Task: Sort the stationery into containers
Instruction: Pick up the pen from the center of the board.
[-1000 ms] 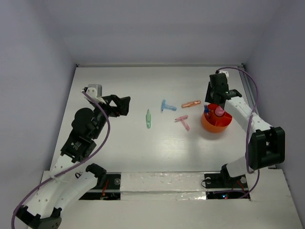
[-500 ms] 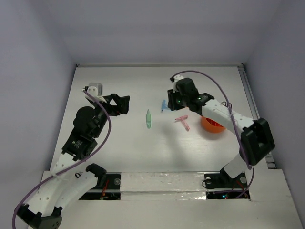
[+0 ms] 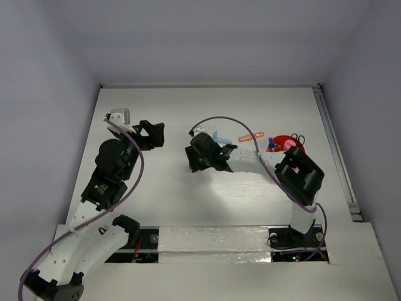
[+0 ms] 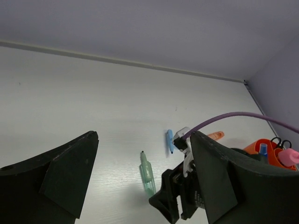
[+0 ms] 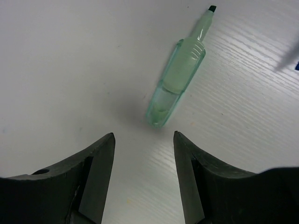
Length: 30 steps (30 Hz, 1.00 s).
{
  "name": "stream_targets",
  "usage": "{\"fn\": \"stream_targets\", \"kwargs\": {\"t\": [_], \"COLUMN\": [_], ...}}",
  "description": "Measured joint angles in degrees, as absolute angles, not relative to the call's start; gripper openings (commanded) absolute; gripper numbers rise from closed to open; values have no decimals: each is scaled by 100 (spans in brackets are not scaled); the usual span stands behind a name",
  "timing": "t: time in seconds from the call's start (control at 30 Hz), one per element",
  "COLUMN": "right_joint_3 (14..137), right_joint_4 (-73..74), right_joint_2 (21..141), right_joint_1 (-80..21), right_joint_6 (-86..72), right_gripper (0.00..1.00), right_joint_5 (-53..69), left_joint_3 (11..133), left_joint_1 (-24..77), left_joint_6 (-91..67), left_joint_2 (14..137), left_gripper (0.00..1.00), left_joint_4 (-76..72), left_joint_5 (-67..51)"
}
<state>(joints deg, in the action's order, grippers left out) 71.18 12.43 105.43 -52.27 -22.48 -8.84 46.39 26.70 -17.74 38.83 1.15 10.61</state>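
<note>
The pale green stick (image 5: pixel 180 77) lies flat on the white table, also seen in the left wrist view (image 4: pixel 147 172). My right gripper (image 5: pixel 144 135) is open and empty, its fingertips just short of the stick's near end; in the top view the gripper (image 3: pixel 197 158) covers the stick. The orange-red bowl (image 3: pixel 294 137) at the right holds the pink tube (image 3: pixel 288 145), the black-handled scissors (image 3: pixel 300 138) and a small blue item (image 3: pixel 271 143). The light blue T-shaped piece (image 3: pixel 219 136) lies behind the right arm. The pink T-shaped piece is hidden. My left gripper (image 3: pixel 153 134) is open and empty at the left.
An orange clear piece (image 3: pixel 252 137) lies between the blue piece and the bowl. The right arm stretches leftwards across the middle of the table, its purple cable (image 3: pixel 225 119) looping above it. Walls enclose the table on three sides.
My right arm has swung from the bowl leftwards across the table to the green stick, covering the pink T-shaped piece. My left gripper has shifted slightly back.
</note>
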Motion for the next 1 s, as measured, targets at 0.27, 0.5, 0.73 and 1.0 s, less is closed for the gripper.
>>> {"fn": "stream_targets", "kwargs": {"t": [0.27, 0.5, 0.73, 1.0], "right_joint_3": [7467, 7616, 7426, 7269], "right_joint_4": [808, 926, 862, 871], "right_joint_2": [11493, 11633, 11531, 11437], "right_joint_1": [-5299, -5417, -5520, -5588], "right_joint_6": [-2644, -2838, -2950, -3050], "right_gripper": [52, 48, 47, 39], "right_joint_5": [-1608, -2204, -2370, -2434], "left_joint_3": [4639, 4639, 4639, 4639], "left_joint_1": [2613, 2613, 2569, 2541], "left_joint_6": [-1811, -1815, -1841, -1876], "left_joint_2": [3903, 3983, 4034, 4040], "left_gripper": [77, 77, 77, 77], "left_joint_4": [113, 113, 113, 113], "left_joint_5": [1096, 1074, 1052, 1052]}}
